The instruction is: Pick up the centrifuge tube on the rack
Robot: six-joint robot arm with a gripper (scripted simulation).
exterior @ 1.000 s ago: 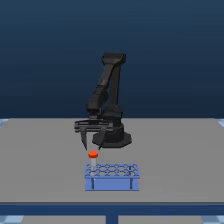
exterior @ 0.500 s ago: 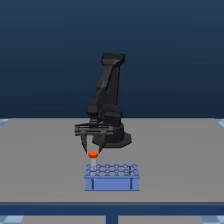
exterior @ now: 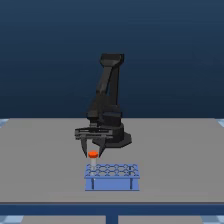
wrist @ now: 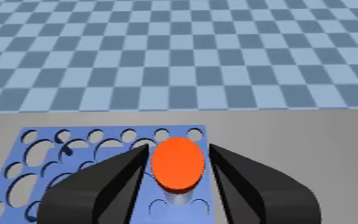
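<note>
One grey worktop (exterior: 40, 160) carried a black robot arm (exterior: 107, 95) and, nearer the camera, a light-blue rack (exterior: 112, 176). Its gripper (exterior: 93, 151) hung over the rack's end on the exterior view's left, jaws closely flanking the orange-capped centrifuge tube (wrist: 176, 162) standing there.

In the wrist view, the rack (wrist: 78, 150) is cut off by the picture's edge and partly hidden by the claw (wrist: 177, 165). The centrifuge tube (wrist: 176, 162) body is partly visible beneath its cap.
</note>
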